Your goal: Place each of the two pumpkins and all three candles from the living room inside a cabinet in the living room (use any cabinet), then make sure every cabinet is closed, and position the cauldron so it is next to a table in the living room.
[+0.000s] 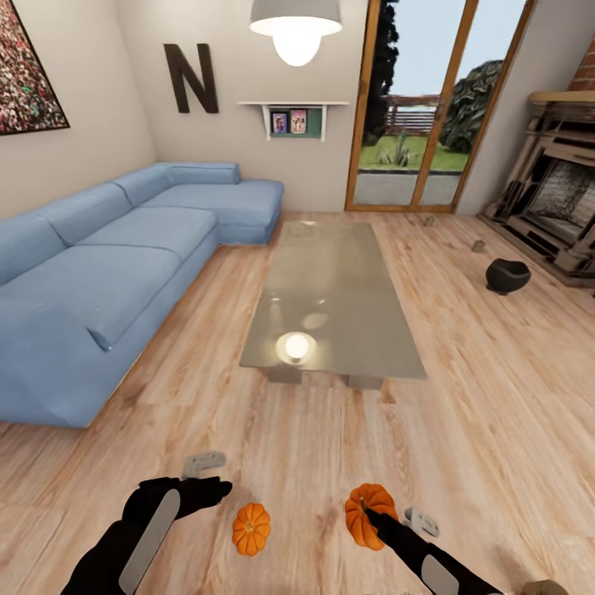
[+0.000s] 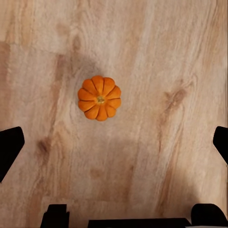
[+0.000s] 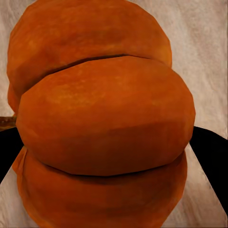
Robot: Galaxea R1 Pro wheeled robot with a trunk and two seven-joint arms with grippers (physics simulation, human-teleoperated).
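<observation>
So, starting at the fingers: the right gripper [image 1: 369, 516] is clamped around a ribbed orange pumpkin [image 1: 371, 514], and in the right wrist view that held pumpkin [image 3: 102, 118] is pressed so close that dark finger pads can be seen hugging it on both sides. That one looks secured.

The left gripper [image 1: 216, 489] is spread wide with nothing between its fingers. In the left wrist view its dark fingertips [image 2: 9, 147] are seen far apart at the frame edges, with the second small orange pumpkin [image 2: 99, 98] sitting stem-up on the pale wooden plank floor [image 2: 156, 57], centred between the finger lines but apart from them.

The key relation: in the head view that loose pumpkin [image 1: 251, 529] lies just beside the left gripper, toward the robot's right and a touch nearer the body, so the left arm is clearly the nearer one. It's round, so no long axis needs to be lined up, probably just a straight drop.

Further out, a glass-topped low table [image 1: 335, 297], a blue sofa [image 1: 107, 273] and the black round cauldron [image 1: 506, 276] by the fireplace can be seen, well away.
</observation>
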